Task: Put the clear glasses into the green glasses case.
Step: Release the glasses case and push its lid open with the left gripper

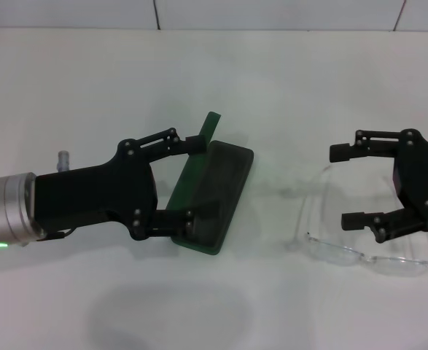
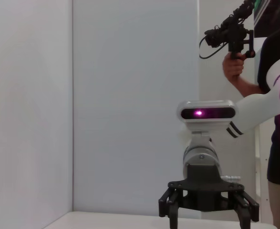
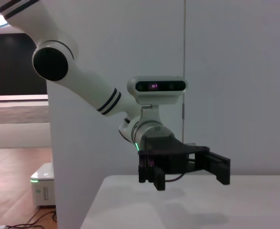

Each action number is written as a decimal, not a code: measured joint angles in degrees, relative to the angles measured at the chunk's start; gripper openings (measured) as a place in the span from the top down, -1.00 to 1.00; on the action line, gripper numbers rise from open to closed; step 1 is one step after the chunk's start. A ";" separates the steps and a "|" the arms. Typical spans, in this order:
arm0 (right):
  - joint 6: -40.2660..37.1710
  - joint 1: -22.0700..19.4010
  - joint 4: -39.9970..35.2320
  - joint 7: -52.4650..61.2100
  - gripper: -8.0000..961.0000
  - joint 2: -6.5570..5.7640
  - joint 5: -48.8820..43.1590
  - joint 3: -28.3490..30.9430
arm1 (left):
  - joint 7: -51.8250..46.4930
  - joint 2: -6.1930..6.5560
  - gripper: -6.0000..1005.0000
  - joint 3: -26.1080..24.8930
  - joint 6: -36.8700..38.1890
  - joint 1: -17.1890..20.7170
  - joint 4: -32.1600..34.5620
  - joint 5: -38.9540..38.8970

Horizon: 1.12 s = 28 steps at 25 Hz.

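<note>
Head view: the green glasses case [image 1: 214,197] is seen lying opened between the spread fingers of the left gripper [image 1: 197,179]. The clear glasses [image 1: 359,244] are placed just beside the released right gripper [image 1: 348,185], on the white table [image 1: 90,87] by a white wall [image 1: 272,13].

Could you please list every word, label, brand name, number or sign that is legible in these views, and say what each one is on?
No text is legible in any view.
Green glasses case: open, lid standing up; no lettering can be seen.
Clear glasses: no marking visible.
Left gripper and right gripper: plain black, no labels.
White table: unmarked.
</note>
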 joint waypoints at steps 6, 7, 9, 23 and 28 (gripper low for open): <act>-0.42 -1.36 -1.42 -1.03 -0.82 -0.05 -1.96 1.39 | -0.08 0.17 -0.71 -0.05 -0.22 -0.01 0.08 0.02; -0.43 -1.43 -1.48 -1.06 -0.82 0.06 -1.97 1.78 | -0.10 0.22 -0.71 -0.05 -0.34 -0.02 0.09 0.02; -0.43 -1.44 -1.53 -1.12 -0.82 0.23 -1.98 2.35 | -0.11 0.27 -0.71 -0.05 -0.57 -0.02 0.11 0.02; 0.89 -1.64 -2.05 -1.23 -0.82 -0.19 -2.53 2.81 | -23.53 0.54 -0.71 -3.35 -14.70 0.18 9.18 4.22; 3.18 -5.05 -2.35 -1.18 -0.82 -0.61 -3.49 10.54 | -40.41 -0.79 -0.71 -3.42 -23.01 0.35 19.16 15.84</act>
